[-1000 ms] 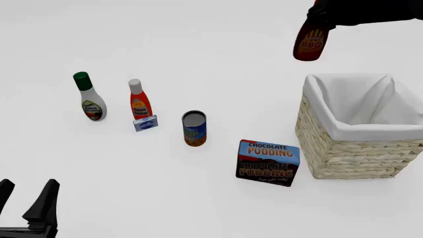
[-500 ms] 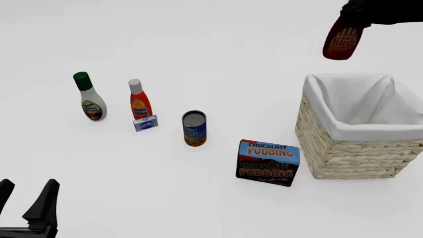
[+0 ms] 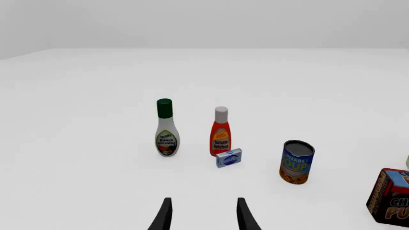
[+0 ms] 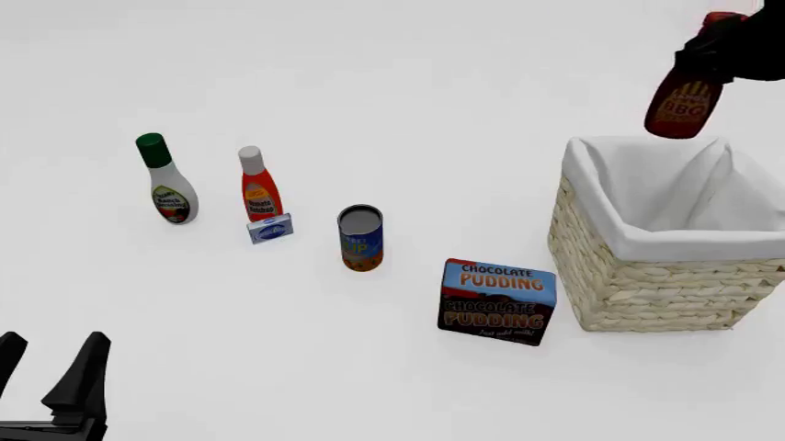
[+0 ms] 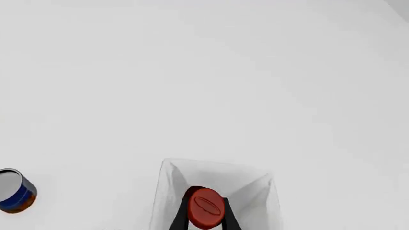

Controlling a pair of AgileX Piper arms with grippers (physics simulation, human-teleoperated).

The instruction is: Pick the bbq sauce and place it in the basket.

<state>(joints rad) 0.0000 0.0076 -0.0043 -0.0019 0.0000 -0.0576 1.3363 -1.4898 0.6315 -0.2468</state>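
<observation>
Carried further to the right since the earlier frames, the bbq sauce (image 4: 682,104) is now held in the air over the far rim of the basket (image 4: 663,241), clamped near its red cap by the right gripper (image 4: 715,41). "BBQ" can be read on it. Just beside the basket stands a "CHOCOLATE PUDDING" box (image 4: 497,300); a soup can (image 4: 360,238), a ketchup bottle (image 4: 257,186) and a ranch bottle (image 4: 164,181) stand well apart. The left gripper (image 3: 203,218) is spread open, empty.

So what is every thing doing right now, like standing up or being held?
bbq sauce: held in the air over the basket, tilted.
right gripper: shut on the bottle.
left gripper: open, empty.
basket: upright.
green-capped bottle: standing.
white-capped bottle: standing.
can: standing.
pudding box: standing on edge.
</observation>
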